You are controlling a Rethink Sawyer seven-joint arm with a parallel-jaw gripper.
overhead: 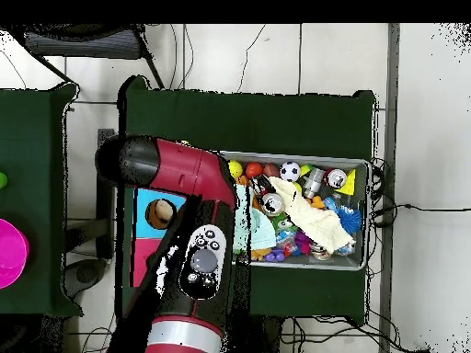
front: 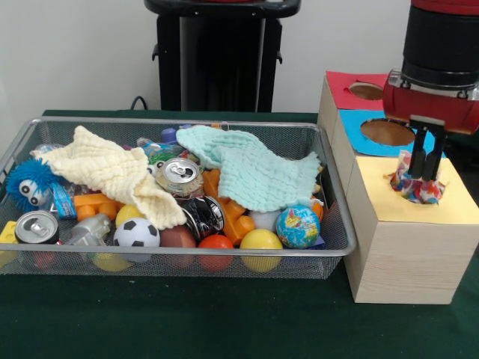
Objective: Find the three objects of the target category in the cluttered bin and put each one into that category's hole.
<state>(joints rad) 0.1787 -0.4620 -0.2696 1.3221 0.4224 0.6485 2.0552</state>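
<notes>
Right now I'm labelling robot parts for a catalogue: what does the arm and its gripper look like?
The arm is glossy dark red with black joint sections. From overhead, its wrist end carries a black panel with round grey and white buttons. In the front view, a black cylinder sits above a red housing with a silver band, and the gripper has two slim black fingers.

Counts: two cloths, one cream (front: 112,173), one mint (front: 251,170). Three cans (front: 179,176), all visible. Roughly six balls, including soccer ball (front: 137,233) and globe ball (front: 298,226). Box shows three holes; one multicoloured cloth (front: 416,187) between the gripper's fingers.
</notes>
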